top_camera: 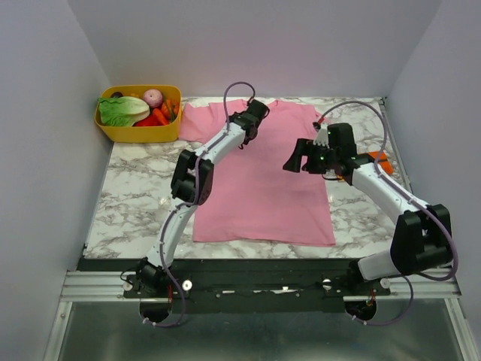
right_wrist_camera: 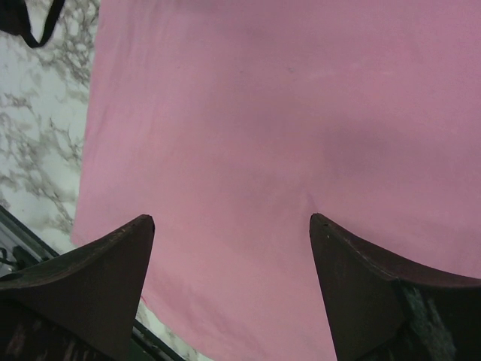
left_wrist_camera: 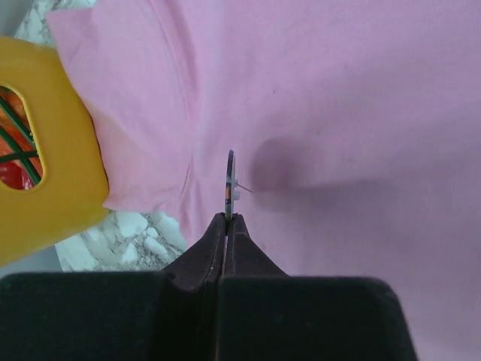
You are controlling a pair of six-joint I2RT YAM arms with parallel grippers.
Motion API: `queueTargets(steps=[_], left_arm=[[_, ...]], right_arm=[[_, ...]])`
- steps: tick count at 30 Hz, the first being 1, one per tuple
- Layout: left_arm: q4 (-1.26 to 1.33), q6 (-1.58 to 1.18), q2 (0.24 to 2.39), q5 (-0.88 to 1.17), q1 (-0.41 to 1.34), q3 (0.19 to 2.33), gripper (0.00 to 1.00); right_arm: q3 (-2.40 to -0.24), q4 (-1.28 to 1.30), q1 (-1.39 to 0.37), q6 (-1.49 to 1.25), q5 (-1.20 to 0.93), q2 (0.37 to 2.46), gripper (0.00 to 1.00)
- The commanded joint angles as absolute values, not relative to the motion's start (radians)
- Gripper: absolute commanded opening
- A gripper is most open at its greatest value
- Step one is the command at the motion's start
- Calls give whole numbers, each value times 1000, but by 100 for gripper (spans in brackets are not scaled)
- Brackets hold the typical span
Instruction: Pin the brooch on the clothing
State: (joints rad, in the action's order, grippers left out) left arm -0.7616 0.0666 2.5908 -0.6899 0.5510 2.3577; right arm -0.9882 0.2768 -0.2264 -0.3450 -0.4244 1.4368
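Observation:
The pink T-shirt lies flat on the marble table, neck at the far side. My left gripper hovers over its upper left, near the left sleeve. In the left wrist view the gripper is shut on the brooch, a thin disc seen edge-on with its pin pointing right, just above the pink cloth. My right gripper is open over the shirt's right side. In the right wrist view its gripper is wide apart and empty, with pink cloth beneath.
A yellow tub of toy vegetables stands at the far left corner; its wall shows in the left wrist view beside the sleeve. An orange object lies at the right edge behind my right arm. White walls enclose three sides.

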Motion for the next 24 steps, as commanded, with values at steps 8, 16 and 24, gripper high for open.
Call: queueTargets(steps=[8, 16, 24], left_arm=[[-583, -193, 2009, -348, 459, 1913, 0], [-512, -298, 1763, -123, 371, 1649, 0], [-446, -357, 1609, -46, 350, 1456, 0]], right_arm=[[-1069, 391, -606, -285, -144, 1568, 57], [-1091, 397, -765, -327, -16, 1730, 13], [-1126, 469, -873, -347, 100, 1816, 8]])
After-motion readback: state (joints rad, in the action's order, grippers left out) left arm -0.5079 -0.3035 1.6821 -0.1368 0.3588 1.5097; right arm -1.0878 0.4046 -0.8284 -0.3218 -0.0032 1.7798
